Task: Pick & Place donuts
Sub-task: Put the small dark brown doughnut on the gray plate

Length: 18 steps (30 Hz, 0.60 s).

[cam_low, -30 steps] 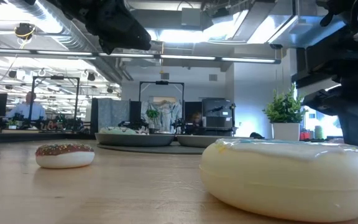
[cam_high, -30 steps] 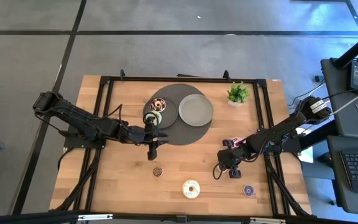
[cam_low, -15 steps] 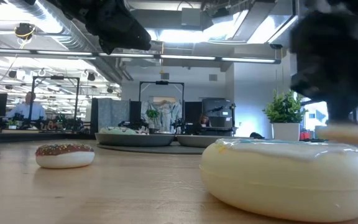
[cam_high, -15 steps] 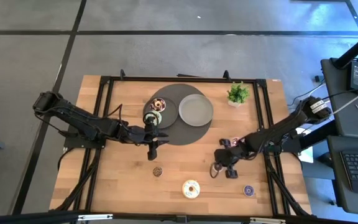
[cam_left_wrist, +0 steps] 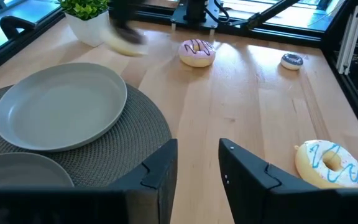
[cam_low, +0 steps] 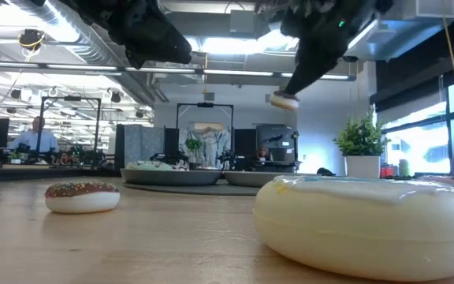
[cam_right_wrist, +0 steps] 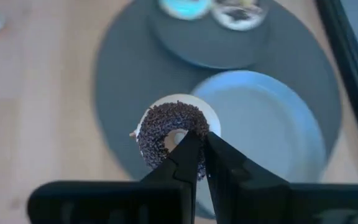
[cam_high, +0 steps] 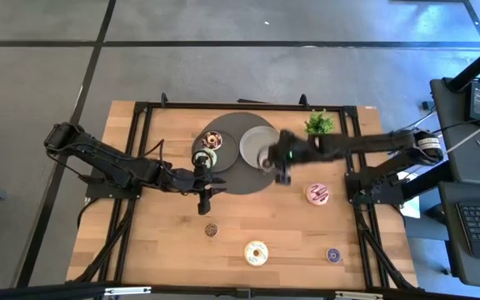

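From above, the right gripper (cam_high: 278,164) is seen stretched over the empty grey plate (cam_high: 257,140) on the round dark mat (cam_high: 244,177). The left gripper (cam_high: 207,197) waits at the mat's near edge. A pink donut (cam_high: 318,194), a cream-white donut (cam_high: 256,252), a purple donut (cam_high: 333,255) and a small brown donut (cam_high: 211,228) lie on the bare table (cam_high: 165,242).

At table height, a small donut is shown held well above the plates.

Past the left wrist, that gripper's fingers (cam_left_wrist: 160,174) stand spread, holding nothing.

Past the right wrist, a chocolate-sprinkled donut (cam_right_wrist: 169,134) is pinched through its hole and rim, over the plate's edge. It is judged light, stiff and rough on top; a rim pinch suits it.
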{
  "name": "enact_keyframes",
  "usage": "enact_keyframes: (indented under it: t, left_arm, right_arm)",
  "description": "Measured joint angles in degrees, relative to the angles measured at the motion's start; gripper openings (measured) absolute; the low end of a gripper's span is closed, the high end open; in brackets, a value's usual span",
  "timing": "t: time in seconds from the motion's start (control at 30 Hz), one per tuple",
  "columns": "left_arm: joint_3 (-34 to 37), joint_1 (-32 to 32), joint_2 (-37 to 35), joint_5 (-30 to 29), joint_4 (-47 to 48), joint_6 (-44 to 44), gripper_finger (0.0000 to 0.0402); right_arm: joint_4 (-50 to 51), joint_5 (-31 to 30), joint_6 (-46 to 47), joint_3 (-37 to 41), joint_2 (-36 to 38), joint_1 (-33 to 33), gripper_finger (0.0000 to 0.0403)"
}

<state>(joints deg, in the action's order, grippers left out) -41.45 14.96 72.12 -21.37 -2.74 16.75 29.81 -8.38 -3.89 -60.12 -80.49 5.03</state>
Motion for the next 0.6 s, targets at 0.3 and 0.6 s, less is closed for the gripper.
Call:
enact_keyframes:
  t: [0.3,0.6]
  left_arm:
    - [0.0,0.0,0.0,0.0,0.0,0.0,0.0115]
    - [0.0,0.0,0.0,0.2,0.2,0.0,0.0115]
  right_arm:
    - [-7.7,10.7,-4.0,0.0,-6.3,17.5,0.0030]
    - [-12.2,11.5,-3.3,0.0,-17.9,22.0,0.0030]
